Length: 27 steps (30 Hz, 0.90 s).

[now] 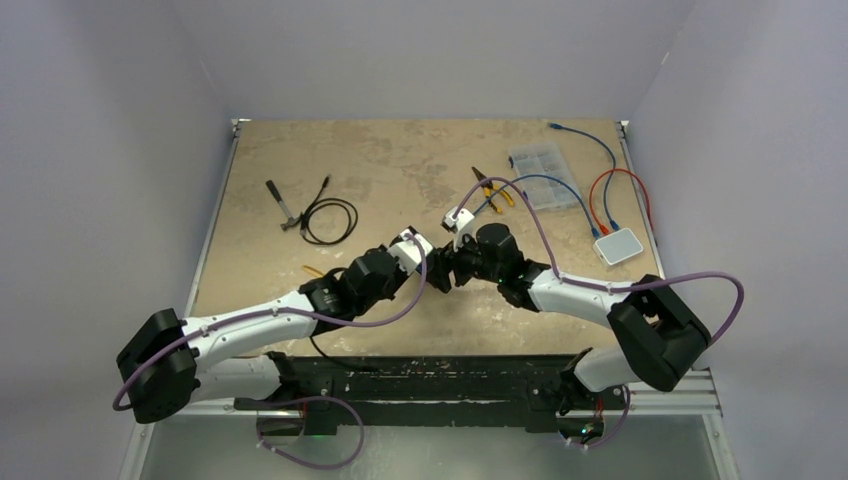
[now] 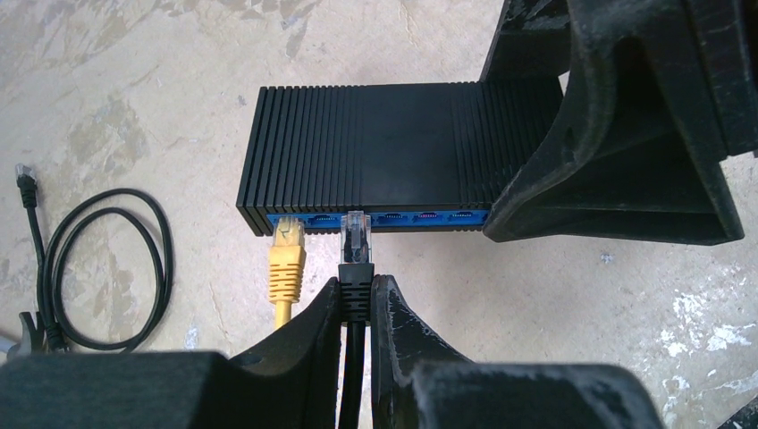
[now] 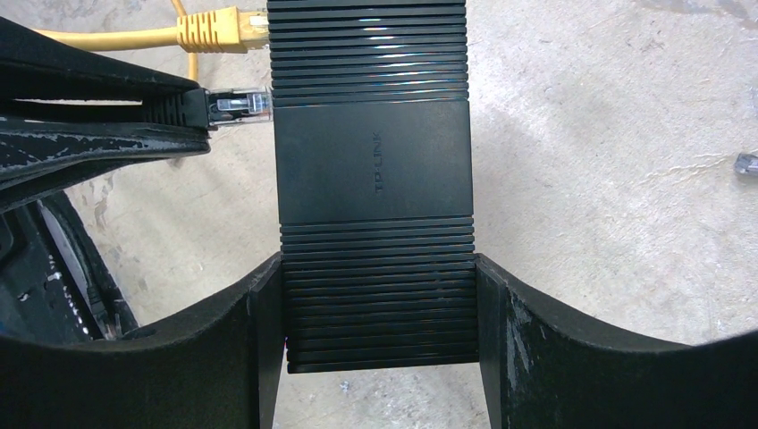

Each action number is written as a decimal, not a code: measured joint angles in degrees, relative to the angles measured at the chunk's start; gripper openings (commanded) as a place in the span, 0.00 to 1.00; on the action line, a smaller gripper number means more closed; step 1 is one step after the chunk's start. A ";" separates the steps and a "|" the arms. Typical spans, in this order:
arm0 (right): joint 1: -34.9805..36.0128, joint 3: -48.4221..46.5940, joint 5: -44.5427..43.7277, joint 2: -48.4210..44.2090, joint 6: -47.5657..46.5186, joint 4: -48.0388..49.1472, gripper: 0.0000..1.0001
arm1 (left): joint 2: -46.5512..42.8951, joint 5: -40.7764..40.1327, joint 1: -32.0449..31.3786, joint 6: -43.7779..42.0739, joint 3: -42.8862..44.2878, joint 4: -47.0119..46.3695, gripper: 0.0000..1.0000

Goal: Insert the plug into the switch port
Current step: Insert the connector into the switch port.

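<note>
Stage: judged final approach; plug not yet seated.
Switch (image 3: 374,170): held up off the table (image 2: 581,340), port face turned toward the left arm.
Right gripper (image 3: 379,304): clamped front to back across the switch at the end far from the plugs, one finger on the port face and one on the rear wall. Judged to brace the switch so that an insertion push cannot slide it.
Left gripper (image 2: 357,304): clenched on the plug's black boot, with the cable trailing back between the fingers. Gripping behind the clear head leaves the head free to enter.
Plug (image 2: 357,234): level, tip at the mouth of the port two along from the yellow plug (image 2: 287,255). Most of the head shows outside; whether the tip has entered cannot be told.
Clearance: yellow plug sits two ports along, so there is some side room.
Next move: judged a straight push along the plug's axis.
Risk: slight skew could catch the port edge.
Other: coiled cable (image 2: 107,268) lies well apart.
</note>
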State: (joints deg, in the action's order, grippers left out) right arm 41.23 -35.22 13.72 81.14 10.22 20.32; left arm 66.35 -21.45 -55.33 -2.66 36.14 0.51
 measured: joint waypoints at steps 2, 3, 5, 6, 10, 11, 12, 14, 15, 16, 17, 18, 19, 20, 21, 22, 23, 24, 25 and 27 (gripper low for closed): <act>0.00 0.00 0.15 0.00 0.09 -0.13 0.00 | 0.17 0.00 0.00 0.02 0.31 0.92 0.00; 0.00 0.02 0.35 0.00 0.11 -0.11 0.00 | 0.17 0.00 0.00 0.02 0.35 1.46 0.00; 0.00 0.04 0.59 0.00 0.24 -0.09 0.00 | 0.17 0.00 0.00 0.04 0.37 2.45 0.00; 0.00 0.04 0.68 0.00 0.26 -0.11 0.00 | 0.17 0.00 0.00 0.04 0.37 2.95 0.00; 0.00 0.04 0.83 0.00 0.28 -0.09 0.00 | 0.17 0.00 0.00 0.04 0.39 4.48 0.00; 0.00 0.04 0.83 0.00 0.28 -0.09 0.00 | 0.17 0.00 0.00 0.04 0.39 4.68 0.00; 0.00 0.04 0.83 0.00 0.26 -0.09 0.00 | 0.17 0.00 0.00 0.04 0.39 4.83 0.00; 0.00 0.04 0.83 0.00 0.26 -0.09 0.00 | 0.17 0.00 0.00 0.02 0.39 4.83 0.00; 0.00 0.04 0.83 0.00 0.28 -0.09 0.00 | 0.17 0.00 0.00 0.02 0.39 4.79 0.00; 0.00 0.04 0.83 0.00 0.26 -0.07 0.00 | 0.17 0.00 0.00 0.00 0.39 4.70 0.00; 0.00 0.04 0.83 0.00 0.26 -0.09 0.00 | 0.15 0.00 0.00 0.00 0.39 4.61 0.00; 0.00 0.04 0.85 0.00 0.26 -0.09 0.00 | 0.13 0.02 0.00 0.00 0.39 4.44 0.00; 0.00 0.04 0.83 0.00 0.26 -0.07 0.00 | 0.09 0.02 0.00 -0.02 0.39 4.17 0.00; 0.00 0.04 0.83 0.00 0.26 -0.09 0.00 | 0.00 0.04 0.00 -0.02 0.39 3.82 0.00; 0.00 0.04 0.85 0.00 0.24 -0.07 0.00 | -0.07 0.07 0.00 -0.02 0.39 3.48 0.00; 0.00 0.04 0.85 0.00 0.26 -0.07 0.00 | -0.20 0.15 0.00 -0.02 0.39 3.28 0.00; 0.00 0.04 0.83 0.00 0.26 -0.07 0.00 | -0.35 0.20 0.00 -0.04 0.39 3.15 0.00; 0.00 0.04 0.83 0.00 0.24 -0.07 0.00 | -0.44 0.22 0.00 -0.07 0.39 2.84 0.00; 0.00 0.04 0.81 0.00 0.24 -0.07 0.00 | -0.48 0.22 0.00 -0.07 0.39 2.49 0.00; 0.00 0.04 0.83 0.00 0.24 -0.04 0.00 | -0.52 0.24 0.00 -0.11 0.39 1.79 0.00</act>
State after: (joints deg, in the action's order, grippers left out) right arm 41.23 -35.18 14.55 81.14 10.46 20.27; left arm 65.82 -21.21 -55.33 -2.76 36.53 2.31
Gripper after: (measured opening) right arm 0.688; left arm 0.126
